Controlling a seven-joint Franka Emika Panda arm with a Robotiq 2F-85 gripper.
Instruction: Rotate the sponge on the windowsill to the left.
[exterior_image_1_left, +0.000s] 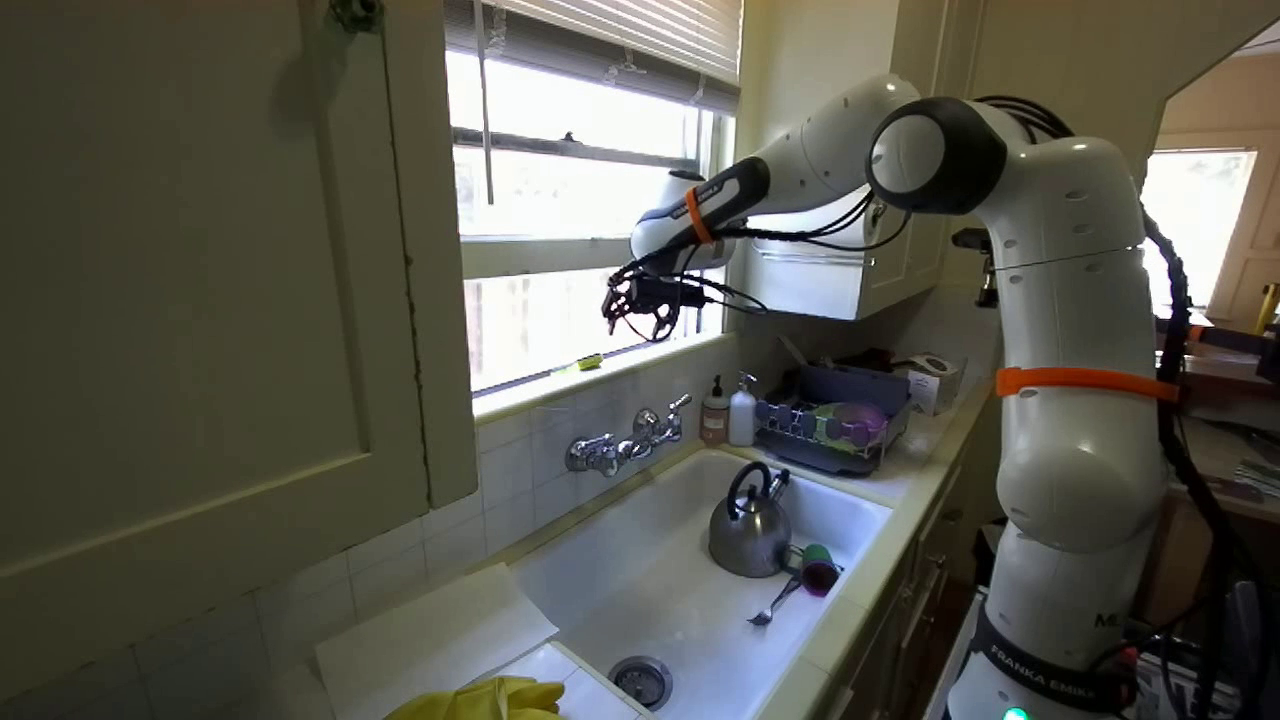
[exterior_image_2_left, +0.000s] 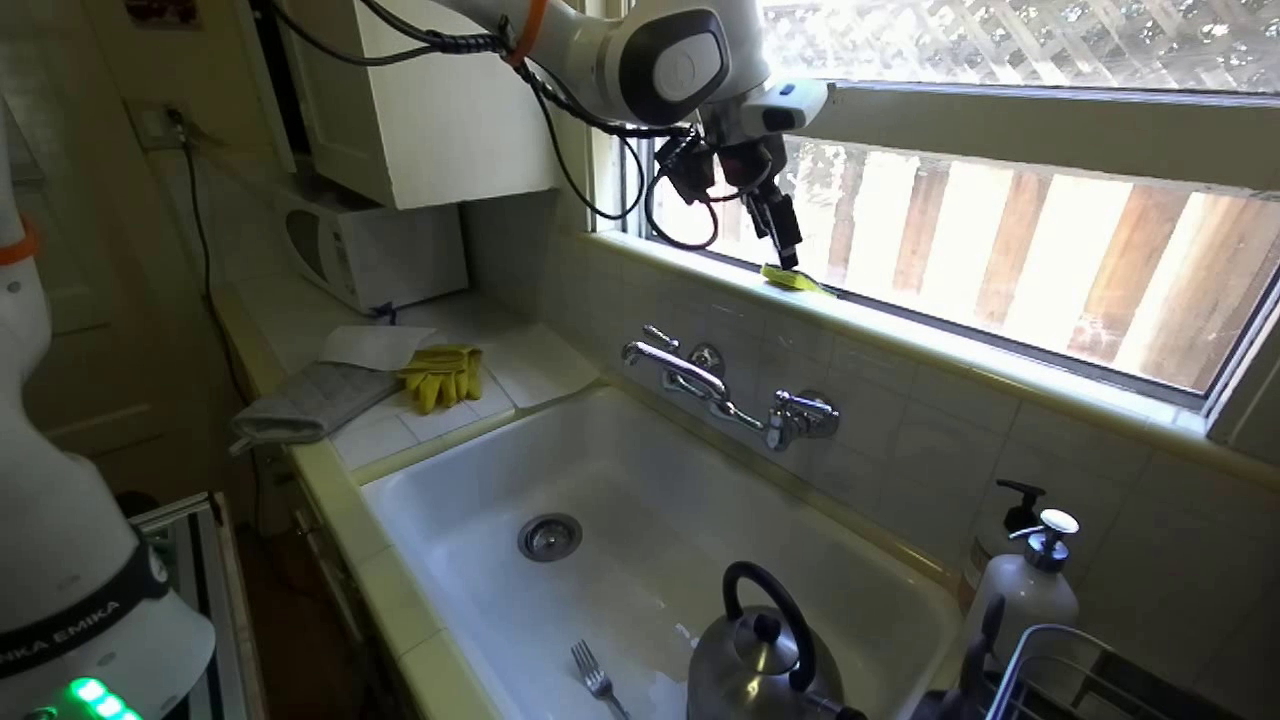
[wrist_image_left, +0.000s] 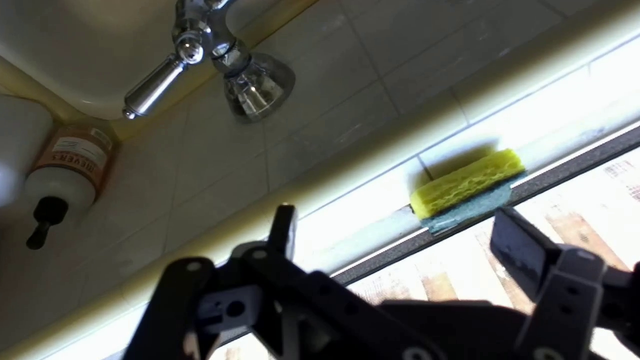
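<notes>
There on the windowsill (exterior_image_2_left: 1000, 356) lay the sponge (wrist_image_left: 467, 181); below it, the faucet (exterior_image_2_left: 690, 372); down in the sink (exterior_image_1_left: 640, 590) stood the kettle (exterior_image_1_left: 750, 542), a fork (exterior_image_1_left: 775, 604) near it!

The Franka Emika Panda arm (exterior_image_1_left: 1070, 205) is glossy white and smoothly rounded, with a black collar (exterior_image_1_left: 978, 155) around a pale disc (exterior_image_1_left: 908, 157) at one joint. Orange straps (exterior_image_1_left: 1085, 379) circle it in places, and black cables (exterior_image_2_left: 455, 44) loop alongside. White "FRANKA EMIKA" lettering (exterior_image_1_left: 1042, 672) marks the dark base band (exterior_image_2_left: 135, 580), near lights (exterior_image_2_left: 89, 690) glowing green. The black Robotiq gripper (wrist_image_left: 395, 216) shows pale round screw heads (wrist_image_left: 194, 266) and blue-grey finger pads (wrist_image_left: 517, 248).
</notes>
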